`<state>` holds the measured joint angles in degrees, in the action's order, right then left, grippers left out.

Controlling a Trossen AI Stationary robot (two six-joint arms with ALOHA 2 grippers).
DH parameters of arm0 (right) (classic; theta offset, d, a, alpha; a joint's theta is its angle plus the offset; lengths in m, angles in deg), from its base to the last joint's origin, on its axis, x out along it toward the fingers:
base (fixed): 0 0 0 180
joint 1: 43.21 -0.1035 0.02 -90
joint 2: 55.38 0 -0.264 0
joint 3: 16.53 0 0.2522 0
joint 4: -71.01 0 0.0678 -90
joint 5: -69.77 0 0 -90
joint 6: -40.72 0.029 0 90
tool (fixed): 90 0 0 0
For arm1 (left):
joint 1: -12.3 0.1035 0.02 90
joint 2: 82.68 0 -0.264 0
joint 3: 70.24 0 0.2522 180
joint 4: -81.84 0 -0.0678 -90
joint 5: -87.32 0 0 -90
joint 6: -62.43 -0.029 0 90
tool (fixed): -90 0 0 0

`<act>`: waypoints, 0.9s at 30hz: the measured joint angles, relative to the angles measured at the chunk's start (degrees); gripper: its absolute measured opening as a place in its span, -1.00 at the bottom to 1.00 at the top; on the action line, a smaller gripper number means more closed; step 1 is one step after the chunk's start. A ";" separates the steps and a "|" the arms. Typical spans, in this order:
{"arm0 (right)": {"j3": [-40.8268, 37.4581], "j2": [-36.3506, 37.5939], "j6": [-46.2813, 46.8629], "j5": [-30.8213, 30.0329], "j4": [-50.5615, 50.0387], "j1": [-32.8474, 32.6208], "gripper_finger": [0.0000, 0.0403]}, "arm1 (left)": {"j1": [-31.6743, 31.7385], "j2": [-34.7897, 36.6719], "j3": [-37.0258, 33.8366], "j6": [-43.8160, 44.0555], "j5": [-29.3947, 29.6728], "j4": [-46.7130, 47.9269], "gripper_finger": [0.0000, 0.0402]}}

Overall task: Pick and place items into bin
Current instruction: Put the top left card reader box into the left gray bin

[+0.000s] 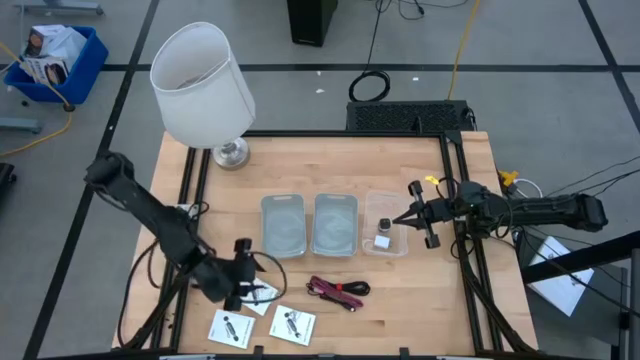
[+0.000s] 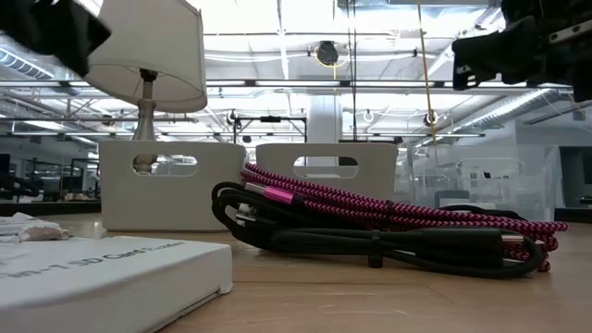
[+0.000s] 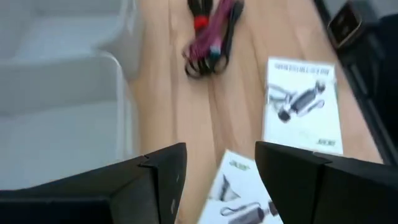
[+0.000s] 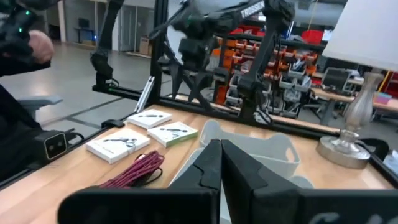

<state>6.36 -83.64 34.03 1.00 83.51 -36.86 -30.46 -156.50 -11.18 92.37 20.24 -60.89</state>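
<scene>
Cards first: three white cards sit near the front-left of the table; one far left, one beside it, and the third right under the left gripper, whose fingers are spread apart over it, not gripping anything. Red-and-black cable lies coiled just right of those, in front of the middle bin; the left bin sits beside that. The clear right bin already has a tiny black cube and white block in it; the right gripper hangs at its right edge, fingers pressed together. Lamp stands far left.
</scene>
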 joint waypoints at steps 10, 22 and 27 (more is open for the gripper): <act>-1.12 -1.63 5.14 -3.28 9.18 -1.35 -1.00 | -1.32 -13.22 0.00 5.02 -6.45 -0.88 -0.01; -4.31 -2.68 5.98 -6.20 13.40 -3.45 -1.00 | 2.04 -14.16 0.02 -3.09 -5.24 -0.95 -0.01; -4.33 -2.66 5.80 -6.19 13.42 -3.48 -1.00 | 3.95 -15.69 0.02 -4.16 -7.37 -0.25 -0.01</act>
<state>2.03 -86.30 39.82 -5.18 96.93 -40.33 -26.51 -172.18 -11.16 88.21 12.87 -61.14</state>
